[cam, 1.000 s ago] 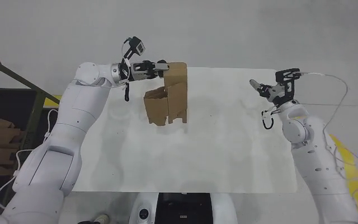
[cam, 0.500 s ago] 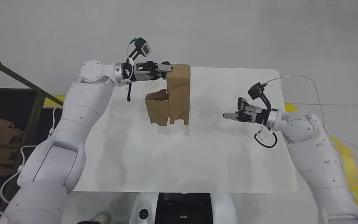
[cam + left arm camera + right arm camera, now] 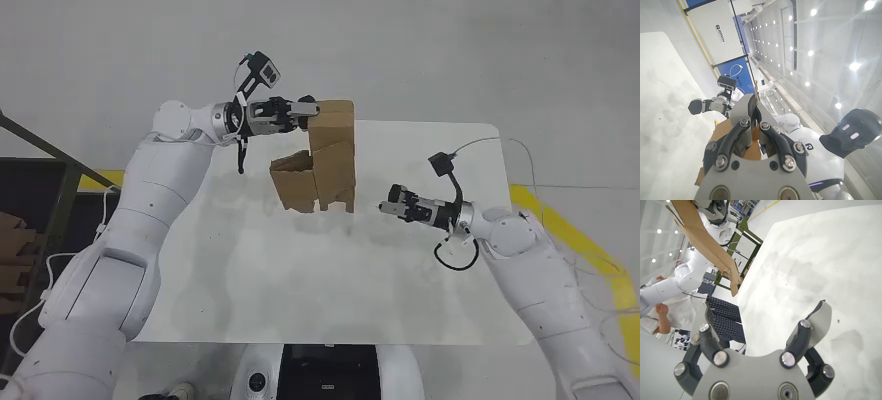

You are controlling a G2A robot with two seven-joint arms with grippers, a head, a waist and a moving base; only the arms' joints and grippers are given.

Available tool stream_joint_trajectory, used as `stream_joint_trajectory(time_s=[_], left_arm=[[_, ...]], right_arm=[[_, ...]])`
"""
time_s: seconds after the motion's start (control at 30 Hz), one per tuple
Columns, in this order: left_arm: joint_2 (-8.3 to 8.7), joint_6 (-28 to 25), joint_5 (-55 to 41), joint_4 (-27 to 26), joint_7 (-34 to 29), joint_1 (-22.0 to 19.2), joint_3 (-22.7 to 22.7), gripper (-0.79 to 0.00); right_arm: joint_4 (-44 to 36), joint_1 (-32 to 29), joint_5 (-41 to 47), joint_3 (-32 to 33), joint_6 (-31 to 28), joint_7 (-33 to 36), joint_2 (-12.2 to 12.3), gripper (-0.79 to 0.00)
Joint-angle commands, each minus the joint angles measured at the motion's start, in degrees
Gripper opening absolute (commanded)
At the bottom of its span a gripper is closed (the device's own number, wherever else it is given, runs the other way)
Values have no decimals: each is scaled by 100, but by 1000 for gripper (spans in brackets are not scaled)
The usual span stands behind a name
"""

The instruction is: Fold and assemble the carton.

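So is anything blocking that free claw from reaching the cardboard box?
Nothing visible. Only bare table lies between the open right gripper and the carton, which hangs in the air with the left gripper clamped on its top edge.

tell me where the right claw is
In the top view the right claw, open, hovers over the white table just right of the cardboard carton, not touching it; the left claw pinches the carton's top edge.

A white panel (image 3: 715,34) carries a small dark emblem and one line of dark capital lettering. Just beside the white panel, a blue board (image 3: 725,70) behind a white looping cable bears short white lettering.
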Motion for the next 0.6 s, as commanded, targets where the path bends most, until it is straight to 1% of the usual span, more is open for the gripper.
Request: stream_joint_trajectory(time_s=[0.0, 0.27, 0.33, 0.37, 0.4, 0.5, 0.53, 0.57], left_arm=[[-23, -3, -2, 16, 3, -13, 21, -785], [-132, -10, -89, 160, 10, -87, 78, -785], [-153, -17, -99, 205, 17, -105, 78, -785], [-163, -22, -109, 224, 22, -113, 76, -785], [-173, -23, -117, 242, 22, -118, 75, -785], [-198, -25, -117, 296, 25, -135, 69, -785], [-206, -23, -114, 318, 23, -140, 67, -785], [-213, -20, -113, 333, 20, -146, 65, -785]], right_arm=[[-15, 15, 152, -47, 0, -1, -15, 0], [-265, -59, 359, -325, -52, -419, -120, 0], [-333, -71, 391, -386, -51, -452, -139, -86], [-382, -77, 425, -426, -60, -442, -150, -111], [-412, -76, 443, -456, -67, -429, -158, -169], [-462, -57, 416, -513, -90, -447, -178, -237], [-465, -48, 404, -524, -87, -469, -184, -286], [-464, -40, 400, -533, -84, -490, -190, -360]])
